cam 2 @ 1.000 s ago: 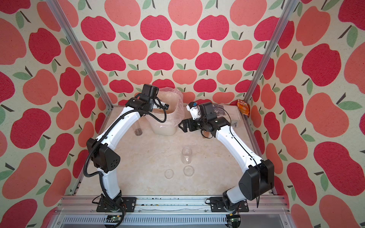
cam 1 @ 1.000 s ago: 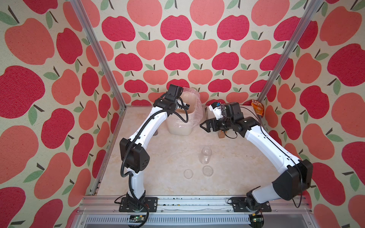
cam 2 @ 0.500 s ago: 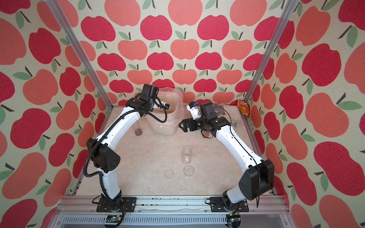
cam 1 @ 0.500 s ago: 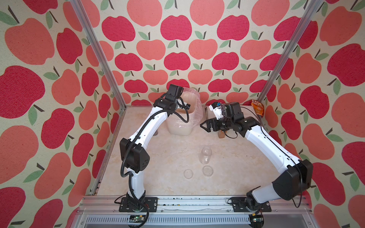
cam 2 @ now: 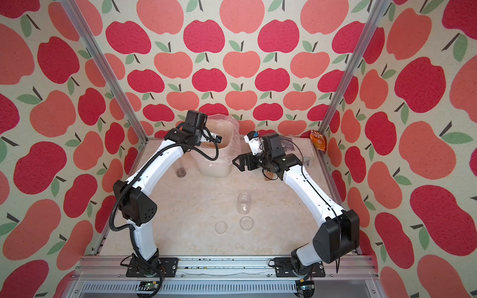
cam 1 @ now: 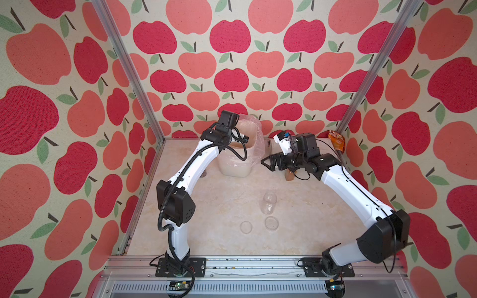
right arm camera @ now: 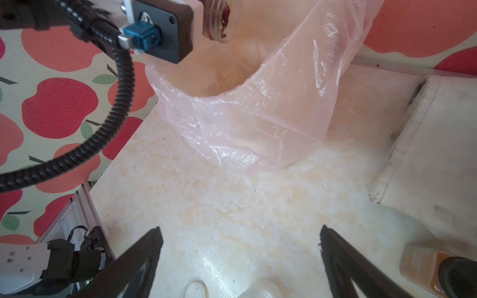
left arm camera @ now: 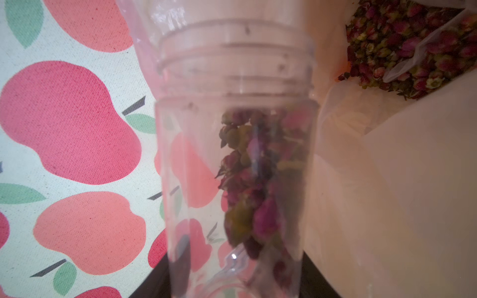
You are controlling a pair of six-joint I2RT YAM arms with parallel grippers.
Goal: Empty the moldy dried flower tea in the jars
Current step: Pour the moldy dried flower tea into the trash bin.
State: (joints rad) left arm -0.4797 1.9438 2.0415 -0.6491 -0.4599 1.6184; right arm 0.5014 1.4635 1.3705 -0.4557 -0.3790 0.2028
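Left gripper (cam 1: 240, 138) is up at the back of the table (cam 1: 227, 206), clamped on a tipped jar (left arm camera: 232, 154), and the wrist view looks straight along the clear wall to the threaded mouth. Dried flower tea (left arm camera: 258, 185), purple-red buds with green bits, lies heaped along one side of that jar, the side nearer the white bin (cam 1: 236, 165). From the right wrist view the jar's open mouth (right arm camera: 219, 23) hangs tilted over the bin's opening, with a few red bits at the lip. Down in the bin a pile of the same buds (left arm camera: 413, 46) sits on the plastic liner (right arm camera: 258, 123), which drapes out over the rim. Right gripper (right arm camera: 240, 245) hovers high over the table just beside the bin, jaws spread wide with nothing between them. Mid-table, in both top views, an empty jar (cam 1: 269, 203) stands upright with no lid. Just in front of it a clear round lid (cam 1: 271, 223) lies flat, and a second lid (cam 1: 245, 227) lies beside it, the two apart. A third jar (cam 2: 181, 170) stands by the left arm near the bin, a dark layer of tea in its bottom; whether it is capped is too small to tell. An amber jar (right arm camera: 423, 268) with a black cap stands under the right forearm.
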